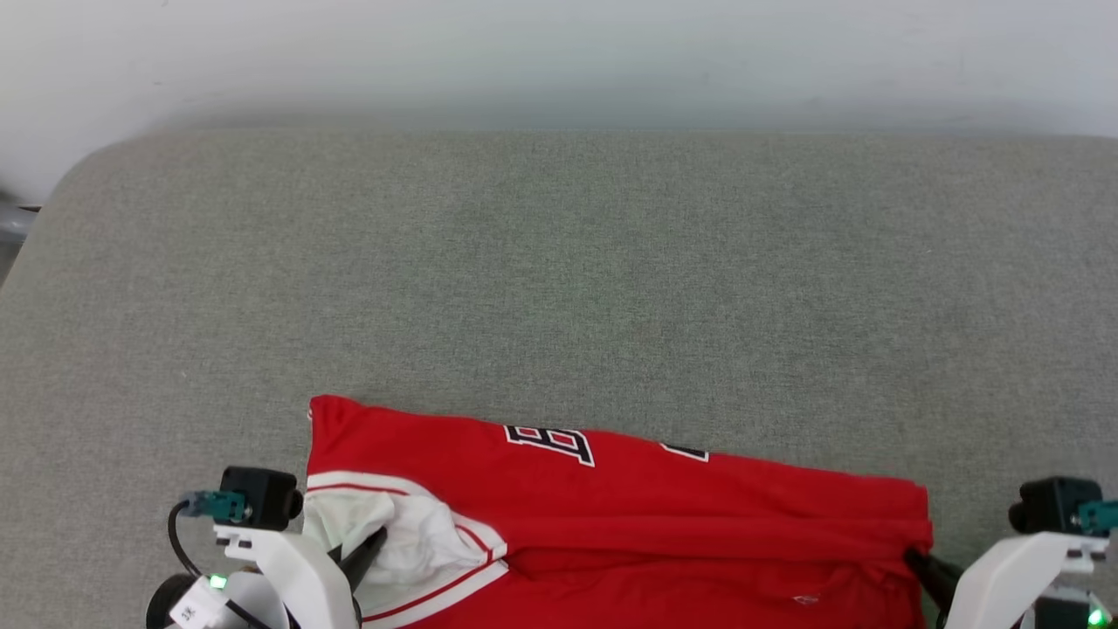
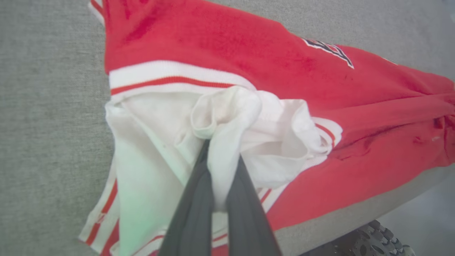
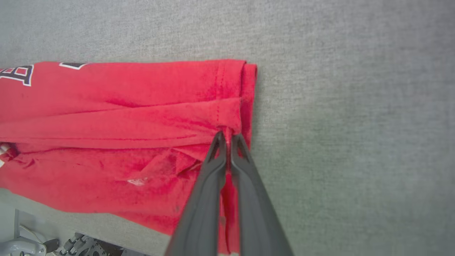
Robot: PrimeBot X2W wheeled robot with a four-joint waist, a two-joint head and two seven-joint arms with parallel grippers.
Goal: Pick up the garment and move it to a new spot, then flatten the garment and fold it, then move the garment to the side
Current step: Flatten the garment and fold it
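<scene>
The garment [image 1: 629,515], a red jersey with white sleeves and black lettering, lies folded lengthwise along the near edge of the grey surface. My left gripper [image 1: 371,546] is shut on a bunched white sleeve [image 2: 227,117] at the garment's left end; cloth runs between its dark fingers [image 2: 193,206]. At the right end my right gripper [image 1: 917,559] is shut on the red hem [image 3: 234,106]; in the right wrist view its fingertips [image 3: 218,140] pinch the fold there. Red-and-white striped trim [image 2: 170,80] borders the sleeve.
The grey padded surface [image 1: 559,262] stretches far beyond the garment toward a pale wall. Its near edge [image 2: 355,209] runs just under the garment, with a dark treaded wheel [image 2: 373,238] below it.
</scene>
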